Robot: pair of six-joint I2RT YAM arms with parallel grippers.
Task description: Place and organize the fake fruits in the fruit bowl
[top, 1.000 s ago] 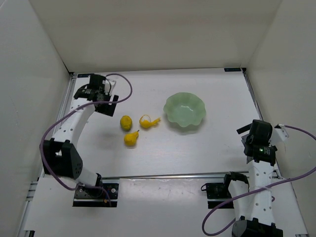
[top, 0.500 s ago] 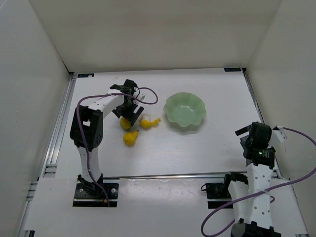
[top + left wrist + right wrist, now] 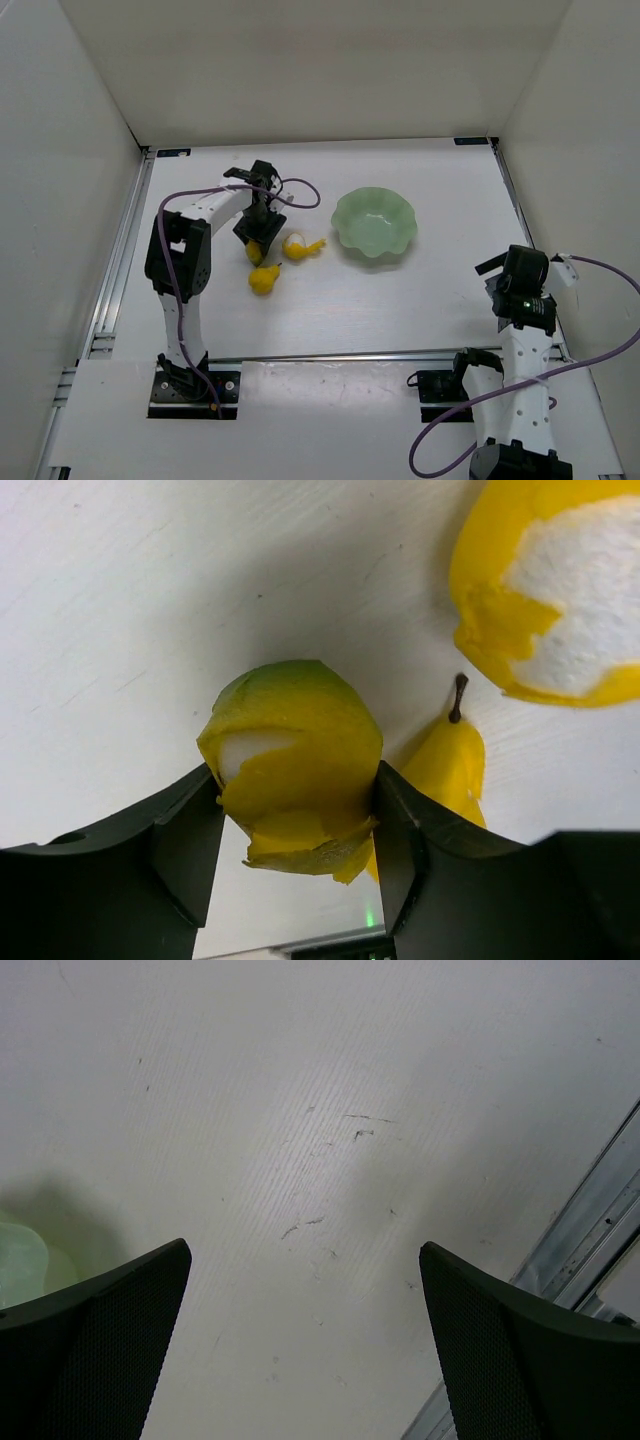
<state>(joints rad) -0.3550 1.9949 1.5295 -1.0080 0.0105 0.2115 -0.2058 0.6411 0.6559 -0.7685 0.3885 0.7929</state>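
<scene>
Since half a second earlier, the left gripper had sunk slightly lower over the fruits, while the right arm had barely shifted. From above, that gripper covered part of the yellow-green oval plastic lemon, but much of it showed between the fingers. The left wrist camera showed the lemon pinched between the black fingers, one pressed against each side. Whether it still touched the white table could not be told. Just beside it lay the yellow plastic pear with a brown stem, its lower part hidden behind a finger. Near them was the yellow plastic piece with a white patch, cut off by the frame's edge. Further right stood the pale green glossy bowl with a scalloped rim, with all three fruits outside it. At the far right, the right gripper hung over the table with its fingers spread wide.
</scene>
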